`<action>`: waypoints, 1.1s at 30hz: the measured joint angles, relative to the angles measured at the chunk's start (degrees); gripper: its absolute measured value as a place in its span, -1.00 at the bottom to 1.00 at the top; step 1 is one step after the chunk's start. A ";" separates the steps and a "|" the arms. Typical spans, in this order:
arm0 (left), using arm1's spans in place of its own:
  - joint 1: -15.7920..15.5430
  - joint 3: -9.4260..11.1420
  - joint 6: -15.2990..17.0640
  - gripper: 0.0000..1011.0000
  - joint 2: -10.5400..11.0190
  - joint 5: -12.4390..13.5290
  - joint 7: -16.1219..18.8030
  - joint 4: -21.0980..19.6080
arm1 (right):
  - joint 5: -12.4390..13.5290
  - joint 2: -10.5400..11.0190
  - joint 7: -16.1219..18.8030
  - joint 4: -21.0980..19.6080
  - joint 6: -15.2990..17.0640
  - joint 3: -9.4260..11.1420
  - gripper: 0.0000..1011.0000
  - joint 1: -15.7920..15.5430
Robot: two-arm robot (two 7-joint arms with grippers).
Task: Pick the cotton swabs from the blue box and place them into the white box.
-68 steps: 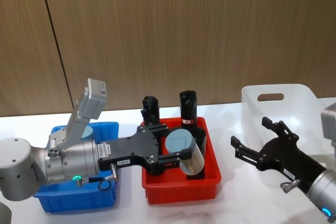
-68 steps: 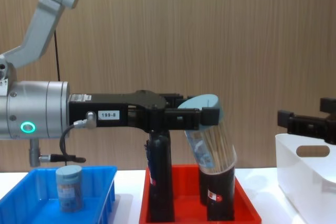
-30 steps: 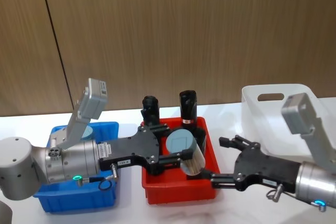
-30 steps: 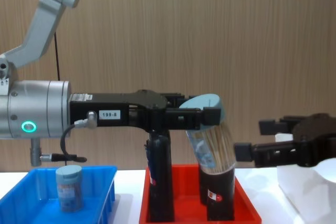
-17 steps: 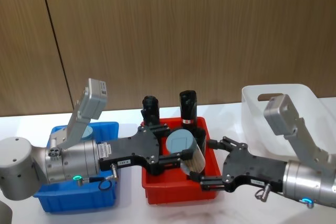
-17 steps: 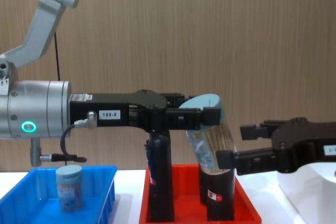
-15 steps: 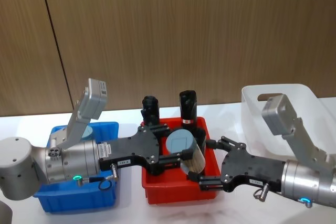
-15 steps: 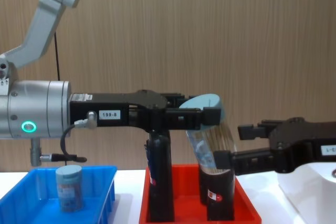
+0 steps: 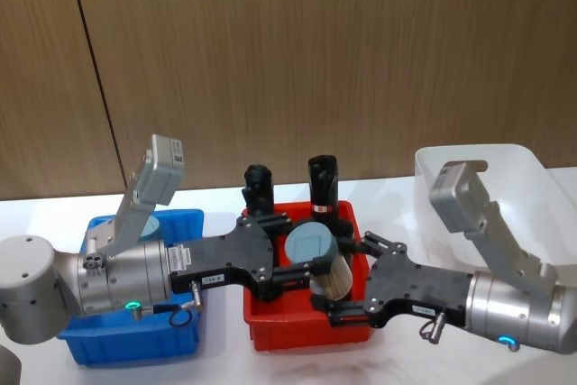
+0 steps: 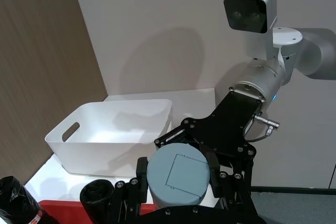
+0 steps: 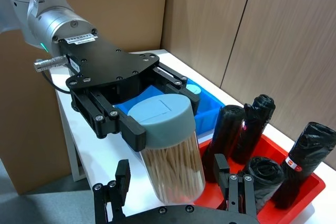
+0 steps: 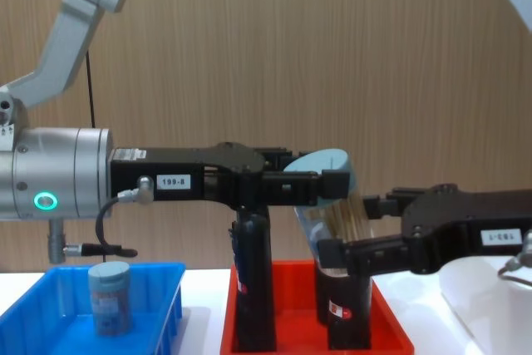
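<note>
Wood-panel wall, white table. Head: right gripper [image 9: 353, 279] has slid in from 4 o'clock, spread open around cotton-swab jar [image 9: 311, 242]. Left gripper [image 9: 296, 252] clamps its lid over red tray [image 9: 306, 333]. Chest: right jaws bracket jar, unclosed. Handover toward white box [image 9: 523, 152] likely next.

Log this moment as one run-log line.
phase: handover | left gripper: shut on cotton swab jar, tilted above red tray | right gripper: open, straddling jar base | blue box: second jar inside

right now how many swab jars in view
2. One jar tilted in the left tool over the red tray; another upright in the blue box. Others may be hidden.
</note>
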 joint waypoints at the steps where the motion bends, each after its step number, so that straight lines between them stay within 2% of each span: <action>1: 0.00 0.00 0.00 0.32 0.00 0.00 0.00 0.00 | -0.08 -0.08 -0.01 0.09 -0.08 -0.09 0.98 0.09; 11: 0.00 0.00 0.00 0.32 0.00 0.00 0.00 0.00 | -1.08 -0.83 -0.26 0.90 -0.58 -1.03 0.95 0.91; 14: 0.00 0.00 0.00 0.32 0.00 0.00 0.00 0.00 | -1.36 -0.97 -0.38 1.04 -0.63 -1.25 0.85 1.07; 21: 0.00 0.00 0.00 0.32 0.00 -0.01 -0.06 0.00 | -1.63 -1.14 -0.77 1.17 -0.80 -1.73 0.41 1.30; 28: 0.00 0.00 0.00 0.33 0.00 -0.02 -0.08 -0.01 | -1.66 -1.14 -0.99 1.15 -0.93 -2.08 0.27 1.35; 33: 0.00 0.00 0.00 0.59 0.00 -0.01 -0.01 -0.01 | -1.49 -1.16 -1.03 1.03 -1.03 -2.33 0.27 1.36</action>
